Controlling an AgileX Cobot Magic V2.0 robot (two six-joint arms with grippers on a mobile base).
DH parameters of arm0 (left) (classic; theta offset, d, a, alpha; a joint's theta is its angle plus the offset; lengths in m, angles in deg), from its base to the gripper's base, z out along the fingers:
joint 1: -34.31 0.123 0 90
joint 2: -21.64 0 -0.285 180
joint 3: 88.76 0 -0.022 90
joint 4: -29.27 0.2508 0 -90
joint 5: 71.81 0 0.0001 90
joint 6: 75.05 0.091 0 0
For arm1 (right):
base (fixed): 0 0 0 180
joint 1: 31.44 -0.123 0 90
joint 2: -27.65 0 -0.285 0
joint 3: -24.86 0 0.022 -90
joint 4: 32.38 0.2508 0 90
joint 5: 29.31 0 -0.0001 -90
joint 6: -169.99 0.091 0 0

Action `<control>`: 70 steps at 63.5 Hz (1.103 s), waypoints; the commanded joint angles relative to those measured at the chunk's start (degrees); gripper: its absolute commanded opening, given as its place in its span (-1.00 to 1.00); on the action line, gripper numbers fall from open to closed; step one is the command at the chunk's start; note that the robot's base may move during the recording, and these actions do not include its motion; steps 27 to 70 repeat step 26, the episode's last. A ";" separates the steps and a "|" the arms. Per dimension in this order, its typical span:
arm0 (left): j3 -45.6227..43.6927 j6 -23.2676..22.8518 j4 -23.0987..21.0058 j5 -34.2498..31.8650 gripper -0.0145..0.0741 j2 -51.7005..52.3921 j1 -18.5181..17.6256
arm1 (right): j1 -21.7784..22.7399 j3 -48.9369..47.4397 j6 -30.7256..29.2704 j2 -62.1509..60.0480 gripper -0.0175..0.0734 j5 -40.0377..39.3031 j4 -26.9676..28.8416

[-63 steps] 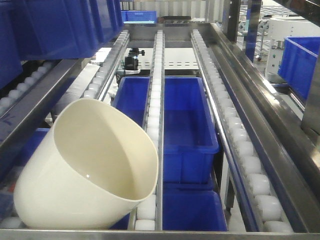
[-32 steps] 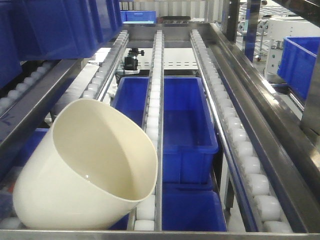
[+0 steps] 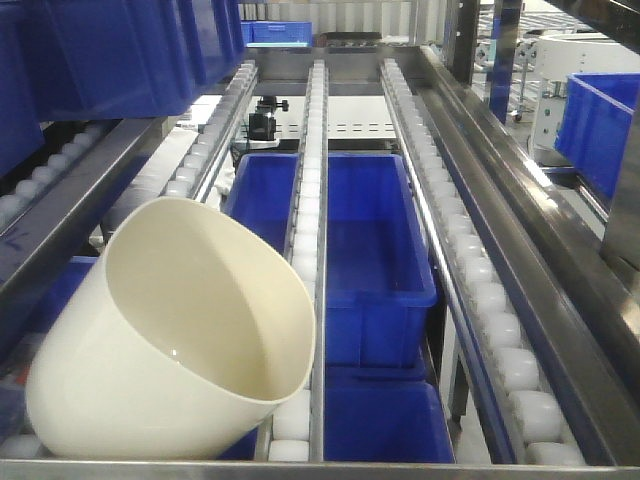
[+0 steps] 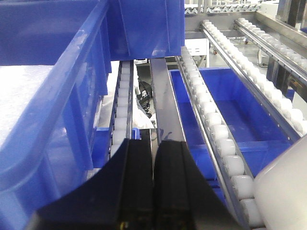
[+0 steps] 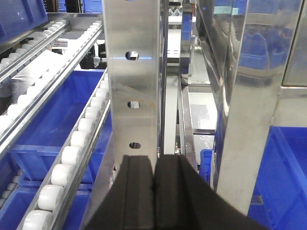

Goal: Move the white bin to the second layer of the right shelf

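Observation:
The cream-white bin (image 3: 170,335) lies tilted on the roller rails (image 3: 310,200) of the shelf level, at the near left of the front view, its mouth facing up and to the right. A bit of its wall shows at the lower right of the left wrist view (image 4: 285,191). My left gripper (image 4: 154,143) is shut and empty, to the left of the bin, over a steel rail. My right gripper (image 5: 154,160) is shut and empty, in front of a steel upright post (image 5: 132,76), right of a roller rail (image 5: 72,148). Neither gripper touches the bin.
Blue crates sit below the rails (image 3: 375,240) and another lower front (image 3: 385,420). A blue crate stands on the left lane (image 4: 48,96), more at upper left (image 3: 110,50) and far right (image 3: 600,125). Steel side frames (image 3: 540,220) bound the lane.
Nothing has visibly moved.

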 commanded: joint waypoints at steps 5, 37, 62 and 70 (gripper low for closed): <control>2.11 -0.17 0.00 -4.98 -0.48 0.87 -0.20 | 0.31 -0.89 -0.38 -1.19 -0.51 -4.73 0.19; 2.11 -0.17 0.00 -4.98 -0.48 0.87 -0.20 | 0.31 -0.89 -0.38 -1.19 -0.51 -4.73 0.19; 2.11 -0.17 0.00 -4.98 -0.48 0.87 -0.20 | 0.31 -0.89 -0.38 -1.19 -0.51 -4.73 0.19; 2.11 -0.17 0.00 -4.98 -0.48 0.87 -0.20 | 0.31 -0.89 -0.38 -1.19 -0.51 -4.73 0.19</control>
